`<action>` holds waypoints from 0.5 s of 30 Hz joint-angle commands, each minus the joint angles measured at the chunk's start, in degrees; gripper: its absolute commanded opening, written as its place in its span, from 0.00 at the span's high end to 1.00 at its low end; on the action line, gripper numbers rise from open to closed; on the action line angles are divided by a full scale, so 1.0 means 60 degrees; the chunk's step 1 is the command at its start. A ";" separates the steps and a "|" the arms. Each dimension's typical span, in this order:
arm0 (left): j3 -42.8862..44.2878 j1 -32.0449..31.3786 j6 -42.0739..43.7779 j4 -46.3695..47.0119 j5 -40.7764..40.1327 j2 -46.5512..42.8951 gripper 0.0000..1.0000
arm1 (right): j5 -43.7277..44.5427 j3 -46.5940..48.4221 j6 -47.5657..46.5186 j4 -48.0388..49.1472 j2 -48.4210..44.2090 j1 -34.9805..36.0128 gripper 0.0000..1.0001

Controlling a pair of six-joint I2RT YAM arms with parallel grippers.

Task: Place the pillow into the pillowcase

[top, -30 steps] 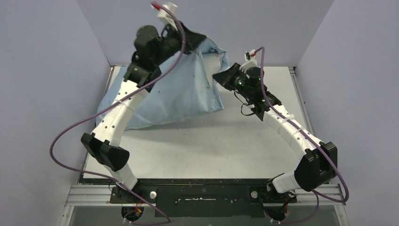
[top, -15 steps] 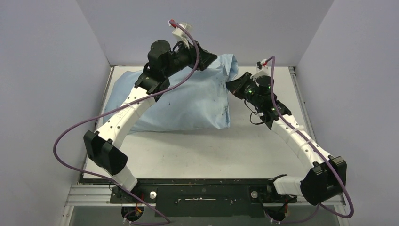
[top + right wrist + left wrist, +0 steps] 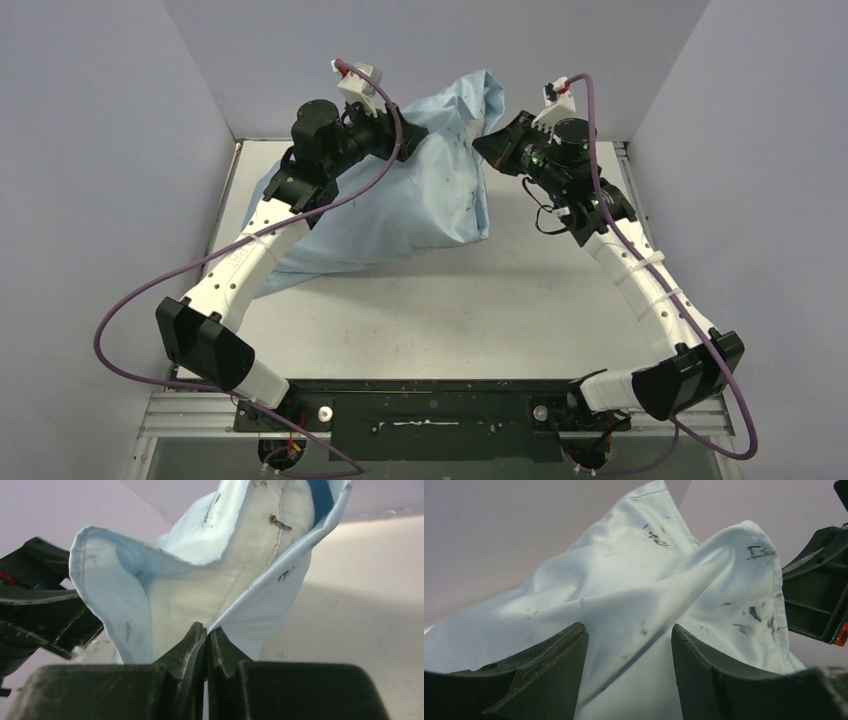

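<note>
One pillowcase (image 3: 420, 200) edge pinched in right hand (image 3: 206, 630).

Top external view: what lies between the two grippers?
The raised end of the pillowcase, between left gripper and right gripper; top external view shows it.

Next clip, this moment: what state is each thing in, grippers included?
pillowcase: pulled over the pillow, mouth end lifted, other end down on the table.
pillow: inside the pillowcase, off-white showing at the open mouth.
left gripper: open, cloth lying in the gap.
right gripper: shut on the pillowcase rim, holding it up.
</note>
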 commanded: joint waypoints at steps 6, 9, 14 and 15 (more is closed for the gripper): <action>0.2847 -0.0814 0.0793 0.0021 -0.0173 0.0661 0.41 | -0.0657 -0.0600 0.0029 0.2683 -0.1029 0.0471 1.00; 0.2736 -0.1003 0.1065 -0.0417 -0.0898 0.0663 0.41 | 0.0008 -0.0659 -0.0244 0.2203 -0.1091 0.0438 1.00; 0.0598 -0.1025 0.0866 0.0477 -0.1224 -0.0370 0.41 | 0.1774 -0.2641 -0.0504 0.0611 -0.1747 -0.0084 0.81; 0.0385 -0.1014 0.0880 0.0405 -0.1227 -0.0475 0.41 | 0.1886 -0.3174 -0.0478 0.0545 -0.2002 -0.0266 0.73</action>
